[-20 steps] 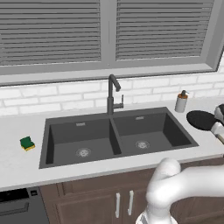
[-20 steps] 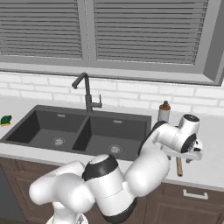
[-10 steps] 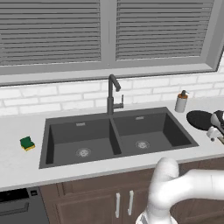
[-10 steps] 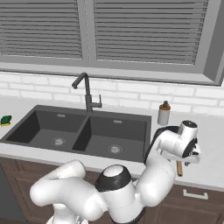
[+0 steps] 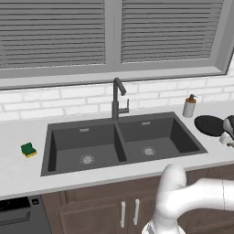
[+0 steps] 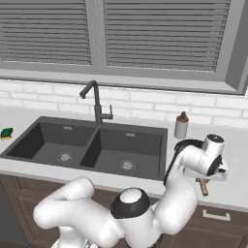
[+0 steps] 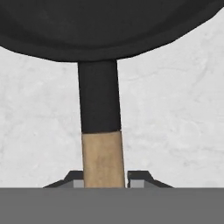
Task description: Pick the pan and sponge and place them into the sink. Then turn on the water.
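The black pan (image 5: 209, 125) lies on the counter to the right of the sink (image 5: 119, 145). In the hand view its round body (image 7: 109, 26) is at the top and its black-and-wood handle (image 7: 103, 153) runs down between my finger tips. My gripper (image 7: 105, 178) is shut on the wooden end of that handle, a tip pressed against each side. The hand (image 6: 211, 162) hangs over the handle (image 6: 203, 187) near the counter's front edge. The green and yellow sponge (image 5: 28, 149) rests on the counter left of the sink (image 6: 94, 147). The faucet (image 5: 117, 98) runs no water.
A soap dispenser (image 5: 189, 106) stands behind the pan against the white brick wall. The tall faucet (image 6: 96, 101) rises behind the sink's divider. My own white arm (image 6: 145, 203) curves across the cabinet fronts below the counter edge.
The fingers have closed from wide open onto the pan's handle. The hand has sunk slightly toward the counter. Pan and sponge lie where they were.
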Tool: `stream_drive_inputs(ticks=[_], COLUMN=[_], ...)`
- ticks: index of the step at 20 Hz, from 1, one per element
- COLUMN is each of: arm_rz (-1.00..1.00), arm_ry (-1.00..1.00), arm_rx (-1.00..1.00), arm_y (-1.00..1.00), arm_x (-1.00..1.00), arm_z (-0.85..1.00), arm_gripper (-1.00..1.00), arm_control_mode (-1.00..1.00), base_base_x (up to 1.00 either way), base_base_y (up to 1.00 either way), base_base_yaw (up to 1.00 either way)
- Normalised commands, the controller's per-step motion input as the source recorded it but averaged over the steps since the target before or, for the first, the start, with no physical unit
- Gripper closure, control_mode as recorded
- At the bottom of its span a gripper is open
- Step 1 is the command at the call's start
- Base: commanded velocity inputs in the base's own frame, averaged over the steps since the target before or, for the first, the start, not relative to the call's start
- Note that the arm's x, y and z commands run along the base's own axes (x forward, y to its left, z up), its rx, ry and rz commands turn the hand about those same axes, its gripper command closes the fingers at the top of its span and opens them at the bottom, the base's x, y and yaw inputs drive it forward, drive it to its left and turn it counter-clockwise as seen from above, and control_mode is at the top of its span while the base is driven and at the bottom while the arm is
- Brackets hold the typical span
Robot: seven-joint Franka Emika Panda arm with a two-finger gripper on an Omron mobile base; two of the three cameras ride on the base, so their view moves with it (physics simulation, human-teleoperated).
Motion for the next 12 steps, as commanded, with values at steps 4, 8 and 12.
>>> stream_drive_inputs(ticks=[4,8,12], arm_rz=[0.00,0.01,0.23], arm_ry=[-0.12,-0.21,-0.07], arm_rx=[0.00,0.00,0.00], arm_y=[0.26,1.00,1.00], arm_x=[-0.06,-0.20,0.01], arm_z=[-0.05,0.13,0.44], arm_gripper=[1.00,1.00,1.00], arm_control_mode=[-1.00,-1.00,-1.00], base_base_x=[0.00,0.00,0.00], base_base_y=[0.00,0.00,0.00], base_base_yaw=[0.00,0.00,0.00])
